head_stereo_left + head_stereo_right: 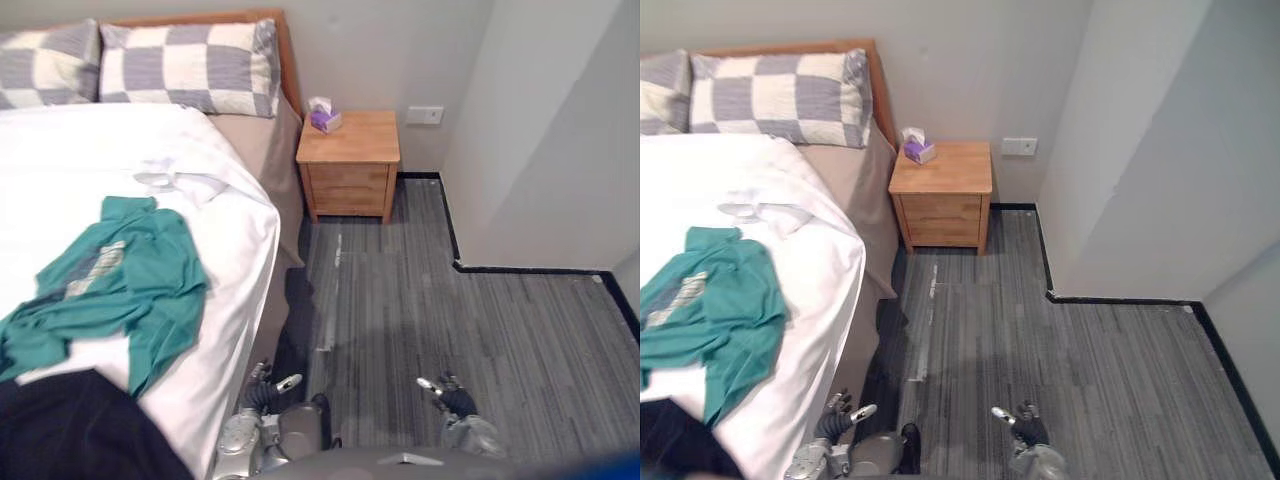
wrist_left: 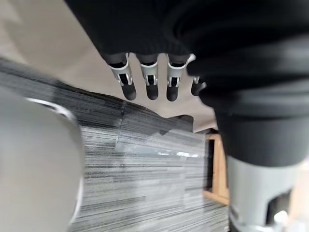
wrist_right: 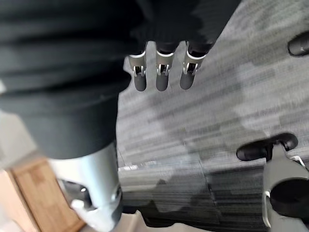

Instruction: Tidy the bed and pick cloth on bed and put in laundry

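A teal shirt [image 1: 120, 280] lies crumpled on the white sheet of the bed [image 1: 60, 170], near its right side. A dark garment [image 1: 70, 425] covers the bed's near corner. A small white cloth [image 1: 175, 180] is bunched further up the sheet. My left hand [image 1: 268, 385] hangs low beside the bed's edge, its fingers [image 2: 147, 79] straight and holding nothing. Over the floor to the right hangs my right hand [image 1: 445, 390], with its fingers [image 3: 161, 72] straight and nothing in them.
Two checked pillows [image 1: 190, 65] lean against the wooden headboard. A wooden nightstand [image 1: 350, 160] with a tissue box [image 1: 324, 117] stands right of the bed. Grey striped carpet [image 1: 450, 320] runs to the walls; a wall corner [image 1: 455, 262] juts out on the right.
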{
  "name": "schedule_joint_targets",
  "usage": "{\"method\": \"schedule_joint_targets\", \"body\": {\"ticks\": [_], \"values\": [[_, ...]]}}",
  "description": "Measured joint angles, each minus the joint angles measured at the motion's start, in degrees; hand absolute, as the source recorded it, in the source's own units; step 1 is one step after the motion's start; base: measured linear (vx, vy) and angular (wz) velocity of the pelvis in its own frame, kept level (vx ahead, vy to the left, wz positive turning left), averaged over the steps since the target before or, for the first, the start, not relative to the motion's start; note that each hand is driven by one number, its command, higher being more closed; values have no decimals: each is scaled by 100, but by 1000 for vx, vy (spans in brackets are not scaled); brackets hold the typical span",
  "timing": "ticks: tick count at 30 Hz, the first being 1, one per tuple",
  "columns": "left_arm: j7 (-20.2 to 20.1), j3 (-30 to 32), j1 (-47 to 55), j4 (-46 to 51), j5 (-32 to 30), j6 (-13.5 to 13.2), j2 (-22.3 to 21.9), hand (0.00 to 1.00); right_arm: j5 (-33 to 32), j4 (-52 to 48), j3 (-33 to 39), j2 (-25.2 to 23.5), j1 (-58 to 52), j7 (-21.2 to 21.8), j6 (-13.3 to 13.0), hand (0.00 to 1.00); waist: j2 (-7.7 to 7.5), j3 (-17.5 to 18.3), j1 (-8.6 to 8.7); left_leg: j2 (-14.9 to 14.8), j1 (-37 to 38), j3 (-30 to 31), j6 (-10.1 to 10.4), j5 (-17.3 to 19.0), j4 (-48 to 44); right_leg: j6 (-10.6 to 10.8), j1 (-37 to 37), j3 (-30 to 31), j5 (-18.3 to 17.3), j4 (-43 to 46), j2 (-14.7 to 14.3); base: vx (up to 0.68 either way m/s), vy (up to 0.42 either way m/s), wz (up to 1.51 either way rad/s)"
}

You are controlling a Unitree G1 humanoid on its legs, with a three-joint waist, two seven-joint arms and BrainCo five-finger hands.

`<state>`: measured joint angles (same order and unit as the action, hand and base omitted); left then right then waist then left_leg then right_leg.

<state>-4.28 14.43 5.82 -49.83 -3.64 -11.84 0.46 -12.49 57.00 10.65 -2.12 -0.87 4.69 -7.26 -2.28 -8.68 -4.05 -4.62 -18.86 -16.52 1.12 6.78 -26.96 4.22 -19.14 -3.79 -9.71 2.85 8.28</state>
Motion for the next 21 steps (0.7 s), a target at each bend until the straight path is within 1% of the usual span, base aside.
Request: {"method": "schedule_joint_targets", "body": {"ticks": [1,2,3,4,5,6,7,8,9,10,11,12,13,15,16,17,18,19,20,21], "values": [[11,-242,-33,-140,0,43,15,0,35,111,24,86,-16,-43,2,0,70,70,62,26,135,-122,-581,-90,559,96,-100,1,57,28,-51,463,306,38],[13,-346,-44,-255,-4,81,142,0,36,240,23,73,-23,-65,12,0,-76,157,68,208,226,-201,-494,-28,637,84,-132,-10,75,96,94,408,218,37],[57,-408,-64,-337,58,163,238,0,41,263,3,122,-7,-104,14,0,-93,225,62,378,370,-160,-590,79,751,268,2,18,265,463,200,523,246,34],[64,-442,-72,-372,78,226,228,0,42,272,5,135,2,-154,15,0,-82,222,97,492,588,-139,-665,141,891,336,139,33,443,973,264,453,198,20],[87,-515,-65,-378,80,271,247,0,42,319,35,169,21,-185,30,0,-78,220,94,574,791,-118,-679,203,1029,514,348,45,548,1596,338,526,236,21],[91,-642,-67,-397,66,322,285,0,47,381,72,179,-7,-239,122,0,-90,192,104,702,1098,-40,-698,319,1210,872,828,65,763,2933,446,396,168,32],[84,-753,-92,-465,68,377,323,0,45,402,90,179,11,-268,157,0,-112,142,148,826,1418,123,-691,433,1318,922,1252,20,743,4188,502,392,153,39],[65,-776,-110,-537,70,389,368,0,43,421,89,210,-10,-276,186,0,-100,125,153,865,1686,166,-685,491,1432,805,1518,-97,627,4911,546,379,118,38],[44,-789,-107,-592,71,404,364,0,42,415,50,287,-87,-269,195,0,-1,73,147,875,2101,198,-680,550,1639,508,1869,-369,341,5546,605,366,96,30],[37,-890,-101,-604,76,424,392,0,39,410,-5,365,-82,-268,195,0,31,60,153,869,2432,290,-680,549,1814,247,2102,-581,28,5664,591,364,71,33],[33,-1004,-102,-610,89,433,427,0,35,411,-3,381,-69,-266,194,0,16,56,161,856,2614,371,-686,546,1891,222,2275,-711,-177,5550,560,365,-6,53],[2,-1044,-119,-627,132,458,468,0,33,413,1,396,-50,-263,181,0,0,47,174,786,2772,546,-688,548,1965,137,2495,-882,-446,5128,463,356,-102,78],[-39,-1047,-135,-676,211,492,459,0,24,415,0,414,-48,-259,176,0,53,21,206,650,2894,796,-658,568,1998,8,2690,-1048,-595,4523,310,420,-187,100],[-63,-1092,-154,-748,265,489,447,0,-10,409,1,478,-44,-257,96,0,178,-69,319,396,2985,1279,-503,705,2022,-3,2828,-1191,-563,3437,121,337,-221,129],[-70,-1102,-163,-757,266,477,450,0,-16,411,3,490,-79,-256,30,0,163,-89,331,310,2981,1634,-389,775,2036,48,2924,-1066,-378,2463,105,242,-225,141],[-66,-1099,-171,-760,258,459,440,0,-22,402,3,481,-127,-257,-16,0,158,-86,325,276,2987,1836,-316,841,2024,33,2949,-904,-161,1958,115,290,-332,139],[-60,-1094,-190,-748,256,413,426,0,-22,379,-4,468,-175,-254,-63,0,147,-86,299,249,2976,2060,-221,953,1953,33,2947,-635,117,1416,143,312,-408,114],[-44,-1059,-190,-702,254,362,408,0,-20,325,-32,421,-209,-251,-97,0,106,-87,292,250,2965,2288,-111,1116,1852,71,2905,-274,369,964,193,406,-540,142],[-21,-899,-117,-712,254,354,354,0,0,222,-76,396,-265,-221,-158,0,118,-71,299,173,2962,2523,77,1320,1648,230,2727,-183,879,979,93,354,-474,123],[-15,-867,-117,-727,260,356,190,0,38,155,-93,506,-289,-192,-218,0,289,-62,292,-6,2955,2529,117,1353,1563,186,2692,-309,659,1127,-37,358,-426,111]]}}
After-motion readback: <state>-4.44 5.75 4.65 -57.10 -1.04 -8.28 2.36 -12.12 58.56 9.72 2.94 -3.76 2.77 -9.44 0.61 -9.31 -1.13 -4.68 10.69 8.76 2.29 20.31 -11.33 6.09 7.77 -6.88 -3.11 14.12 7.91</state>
